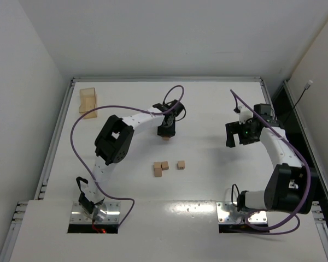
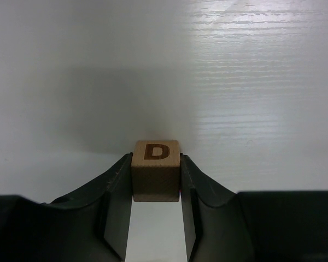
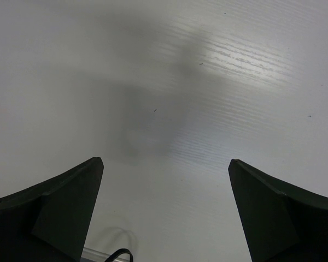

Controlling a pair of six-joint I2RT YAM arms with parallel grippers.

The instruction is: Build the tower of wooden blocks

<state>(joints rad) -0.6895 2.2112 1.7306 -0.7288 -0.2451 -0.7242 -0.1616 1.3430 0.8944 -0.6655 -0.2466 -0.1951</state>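
a wood block marked d (image 2: 156, 170) is clamped between the jaws of the left gripper (image 1: 165, 134), out past mid-table, well apart from the other wood blocks (image 1: 165, 165), which lie loose nearer the arm bases; no tower stands yet. we judge this to be the setting down of one block, and the next move calls for letting it go on the bare table. the right gripper (image 3: 164, 177) hangs spread wide over the table (image 3: 218, 82), holding nothing.

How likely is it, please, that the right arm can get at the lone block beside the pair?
Probably yes: the right gripper is open and empty, and nothing stands between it and the lone block.
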